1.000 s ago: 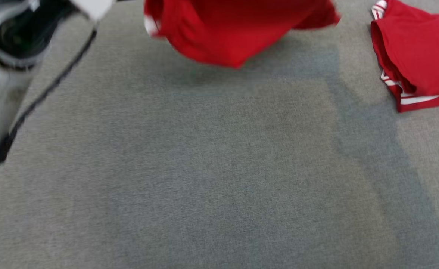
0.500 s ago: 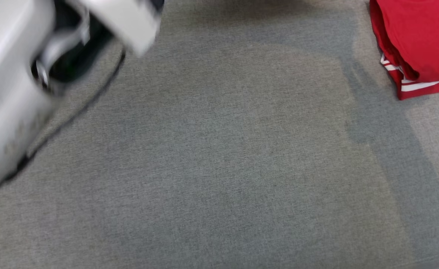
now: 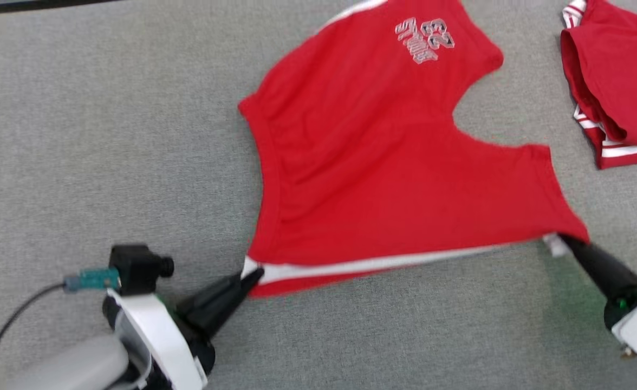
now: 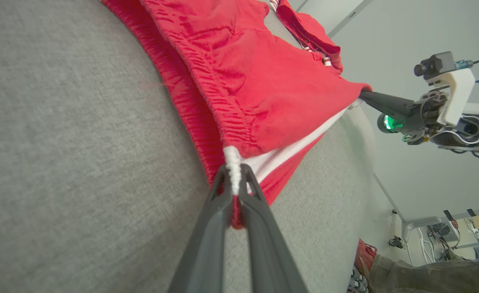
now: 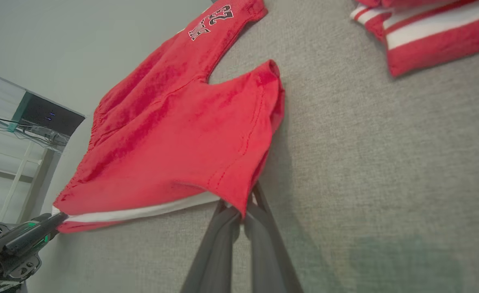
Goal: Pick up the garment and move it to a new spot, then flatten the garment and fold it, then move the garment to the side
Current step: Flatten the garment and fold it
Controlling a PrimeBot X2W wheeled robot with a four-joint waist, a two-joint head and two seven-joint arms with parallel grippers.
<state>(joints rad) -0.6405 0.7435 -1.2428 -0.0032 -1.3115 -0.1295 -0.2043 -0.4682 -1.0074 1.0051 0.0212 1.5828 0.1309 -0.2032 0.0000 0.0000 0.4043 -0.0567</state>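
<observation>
Left gripper (image 3: 253, 277) shut tight on near-left corner of shorts (image 3: 372, 162), at white stripe (image 3: 383, 264). Shorts spread on bench (image 3: 80, 135), farther out than both grippers; near edge stretched straight left to right between them. Right gripper (image 3: 566, 242) shut tight on near-right corner. Both arms equally near. Next, likely: lower edge, smooth flat. Other red cloth (image 3: 622, 81) far right, apart.

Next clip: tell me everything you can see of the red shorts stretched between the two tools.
The red shorts look like soft knit jersey, with a gathered waistband, a white stripe down the side and a pale print reading 23 on the far leg. They lie spread on the grey fabric surface, legs splayed apart. The striped edge is pulled taut between the left tool, shut on its waistband corner, and the right tool, shut on the near leg's hem corner.
</observation>
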